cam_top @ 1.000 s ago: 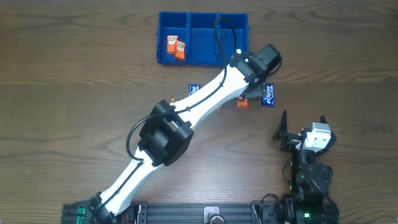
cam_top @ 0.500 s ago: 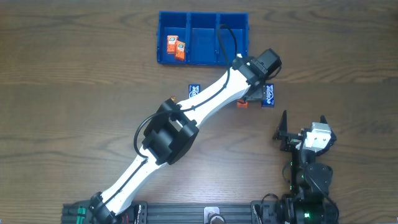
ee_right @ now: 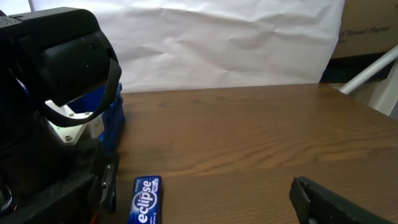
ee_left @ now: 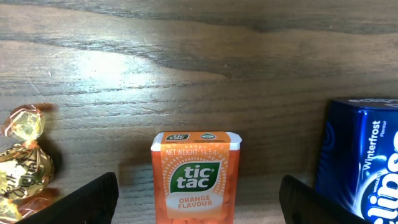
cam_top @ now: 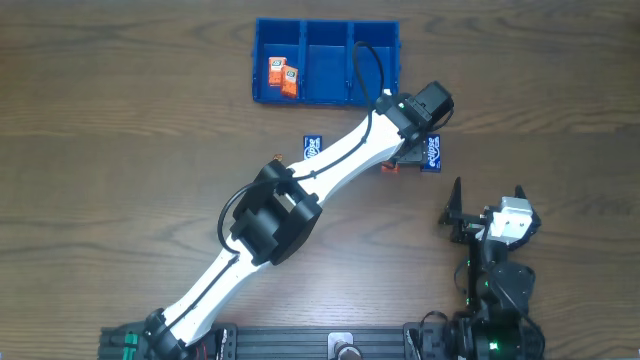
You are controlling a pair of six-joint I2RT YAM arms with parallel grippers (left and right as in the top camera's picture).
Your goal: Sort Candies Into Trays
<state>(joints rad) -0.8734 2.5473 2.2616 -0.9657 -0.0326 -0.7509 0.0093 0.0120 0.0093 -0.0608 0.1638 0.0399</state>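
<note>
- A blue plastic tray [cam_top: 327, 98] with three compartments sits at the far side of the brown wooden table [cam_top: 120, 200]. Two small orange candy boxes [cam_top: 281, 74] lie side by side in its left compartment.
- A flat blue gum pack [cam_top: 313, 148] lies on the table nearer than the tray, just beside the left arm's white link.
- A third orange plastic candy box with a white lid [ee_left: 196, 177] lies flat on the wood, right of that pack and outside the tray.
- The left gripper [ee_left: 199, 180] is low over this box. Its black fingers [ee_left: 93, 199] are spread wide, one on each side of the box with a gap to each, and it grips nothing.
- A gold foil-wrapped sweet [ee_left: 22, 155] and a second blue gum pack [cam_top: 432, 153] lie on opposite sides of that box.
- The right gripper [cam_top: 487, 195] is near its base, well apart from the candies. Its fingers are spread wide and hold nothing.
</note>
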